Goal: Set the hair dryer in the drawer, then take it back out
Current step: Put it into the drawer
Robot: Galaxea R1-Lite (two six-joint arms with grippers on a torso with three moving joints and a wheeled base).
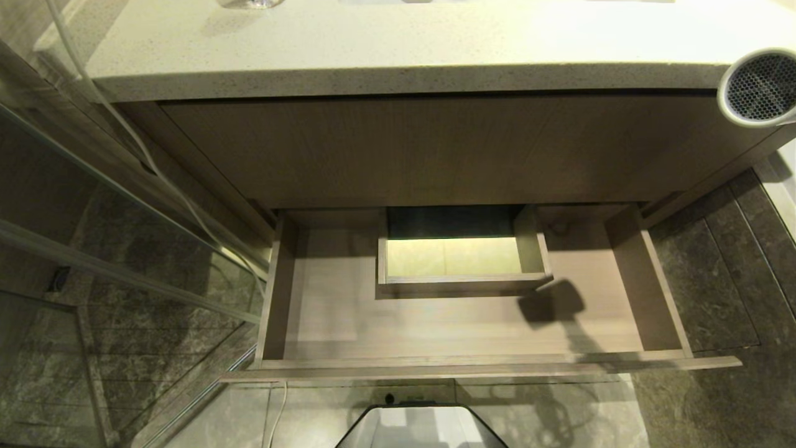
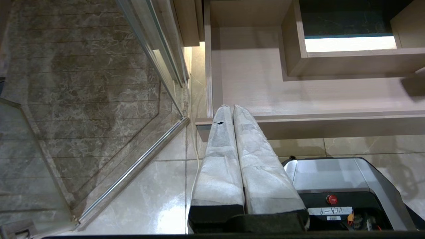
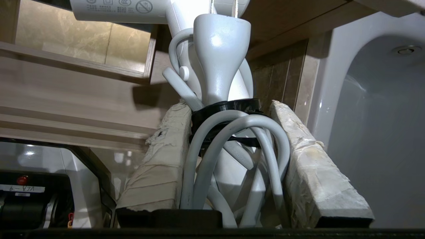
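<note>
Gripped around its bundled cord by the right gripper (image 3: 229, 146), the hair dryer (image 1: 760, 87) hung at far right, apparently above the open drawer (image 1: 472, 323), needing a leftward, level descent clear of the boxed cutout (image 1: 463, 258).

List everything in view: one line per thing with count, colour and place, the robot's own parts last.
hair dryer: one, white with a grey mesh grille, held up at the right edge of the head view beside the countertop, above the drawer's right end; bundled cord with black tie between the hand's fingers
drawer: one, light wood grain, pulled open below the countertop, nothing lying in it, boxed cutout at back centre
countertop: one, pale speckled, above the drawer
glass panel: one, clear, metal-framed, left of the drawer
robot base: one, silver and black, on the floor before the drawer
left hand: one, white-wrapped fingers together, empty, near the drawer's front left corner
right hand: one, white-wrapped fingers clamping the hair dryer's handle and cord
</note>
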